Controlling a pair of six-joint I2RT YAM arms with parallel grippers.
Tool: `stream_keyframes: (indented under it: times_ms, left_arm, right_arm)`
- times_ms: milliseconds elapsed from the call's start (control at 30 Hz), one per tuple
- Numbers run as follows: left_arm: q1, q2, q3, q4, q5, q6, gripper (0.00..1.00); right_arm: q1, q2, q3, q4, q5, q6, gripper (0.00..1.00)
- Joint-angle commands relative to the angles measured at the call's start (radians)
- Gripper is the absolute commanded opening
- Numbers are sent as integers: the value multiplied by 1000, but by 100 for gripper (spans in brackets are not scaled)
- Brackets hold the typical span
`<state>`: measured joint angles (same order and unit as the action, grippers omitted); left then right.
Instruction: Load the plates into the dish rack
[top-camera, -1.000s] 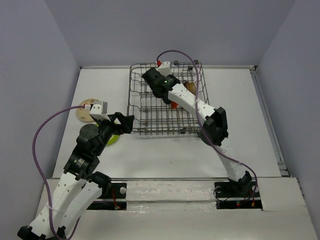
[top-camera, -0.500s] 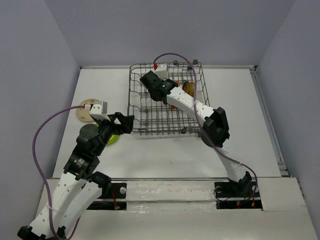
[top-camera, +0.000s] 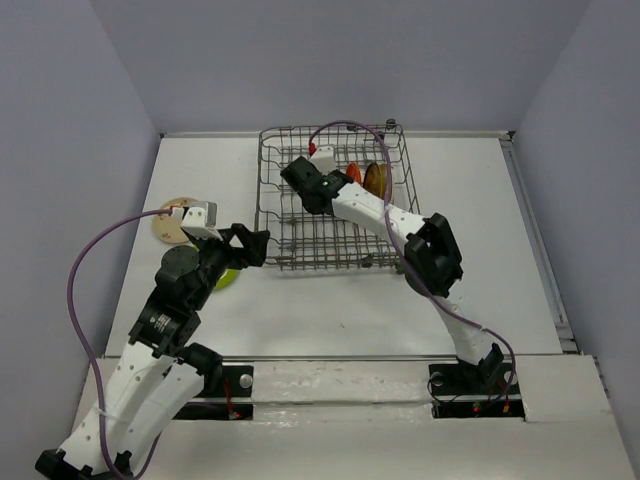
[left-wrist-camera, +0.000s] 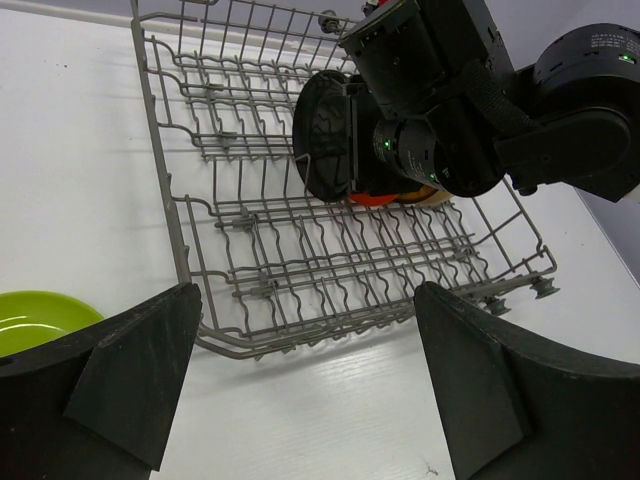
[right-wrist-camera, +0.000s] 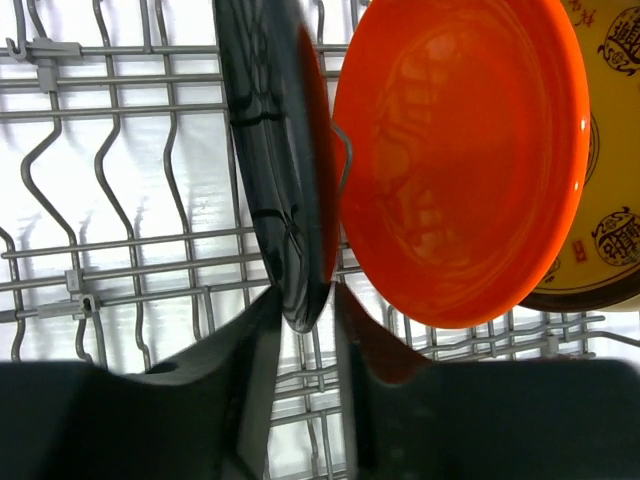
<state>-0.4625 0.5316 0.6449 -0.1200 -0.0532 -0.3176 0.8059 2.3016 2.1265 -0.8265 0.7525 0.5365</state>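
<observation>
Since a second ago, the right arm's wrist had slid nearer and leftward inside the dish rack (top-camera: 285, 235); the left arm had not moved. The right gripper (right-wrist-camera: 305, 305) straddled the rim of the black plate (right-wrist-camera: 270, 150), which stood on edge just beside the orange-red plate (right-wrist-camera: 460, 170). I could not tell whether the jaws still pinched it. The left gripper (left-wrist-camera: 300, 400) hung wide apart, empty, near the lime green plate (left-wrist-camera: 35, 315). Risk, as I judged it: if the plate was not seated between tines, withdrawing could drag or tip it against its neighbour.
</observation>
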Motion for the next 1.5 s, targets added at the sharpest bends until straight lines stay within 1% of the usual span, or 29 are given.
stream_keyframes:
  times_ms: [0,100,133,233,267,367,400,533,567,633,667,700,767,833,867,900,933,967,1033,1067,1133,1167,1200,1233,1300,1333,1400,1433,1467]
  left_arm:
    - [10,11,41,42,7,-1,99]
    - [19,24,41,42,10,-3,99]
    - [21,25,41,43,12,-3,99]
    - [33,36,41,42,15,-6,99]
    - [39,41,41,43,15,-9,99]
    - [53,50,39,46,19,-15,99]
    - [62,53,38,48,19,-18,99]
    - [93,67,39,52,18,-24,99]
    - [99,70,38,56,18,-26,99]
    - [116,74,38,63,19,-34,99]
    - [122,74,35,66,21,-37,99]
    - [128,76,32,71,33,-37,99]
    - [153,80,32,77,39,-41,99]
    - [173,84,30,82,14,-63,99]
    - [200,88,27,91,7,-93,99]
    - [215,94,27,95,6,-103,99]
    - [232,113,29,103,3,-112,99]
    - [248,123,36,105,4,-138,99]
    - [323,168,50,111,30,-179,99]
    - [323,185,50,111,30,-179,99]
    - [372,228,67,112,41,-236,99]
    - [390,275,78,114,45,-254,94]
    - [430,300,82,112,49,-290,92]
    - [452,342,87,147,49,-301,87]
    - [507,384,102,155,44,-339,81]
    - [568,425,105,167,49,-353,79]
    - [623,461,99,186,49,-389,78]
    - [655,478,90,197,112,-414,79]
    - [721,511,70,233,142,-464,78]
  right_arm:
    - [3,-79,-13,69,4,40,36]
    - [3,-91,-14,70,8,45,37]
    - [3,-96,-14,72,10,45,40]
    - [3,-116,-20,76,8,43,42]
    - [3,-134,-26,90,4,39,46]
    - [3,-165,-65,113,-8,25,48]
    - [3,-186,-75,127,-13,14,52]
    - [3,-260,-138,170,-45,-13,58]
    - [3,-284,-183,188,-71,-24,62]
    - [3,-372,-242,260,-105,-58,66]
    - [3,-410,-317,327,-157,-85,69]
    - [3,-492,-357,364,-189,-104,71]
    - [3,-579,-480,453,-287,-148,74]
    - [3,-675,-581,519,-359,-165,74]
    - [3,-777,-640,602,-439,-181,75]
    - [3,-828,-757,648,-481,-187,75]
    - [3,-878,-811,682,-514,-190,75]
    - [3,-959,-857,714,-585,-191,76]
    - [3,-1039,-956,771,-687,-201,76]
    - [3,-1039,-977,771,-688,-201,76]
    - [3,-1079,-1010,774,-786,-204,76]
    - [3,-1090,-1037,776,-817,-201,75]
    - [3,-1110,-1054,786,-869,-207,75]
    - [3,-1119,-1074,797,-899,-211,75]
    - [3,-1148,-1132,814,-961,-222,75]
    - [3,-1159,-1148,816,-967,-222,75]
    - [3,-1180,-1183,816,-973,-225,75]
    - [3,-1192,-1192,814,-973,-227,75]
    - [3,-1220,-1203,816,-973,-231,75]
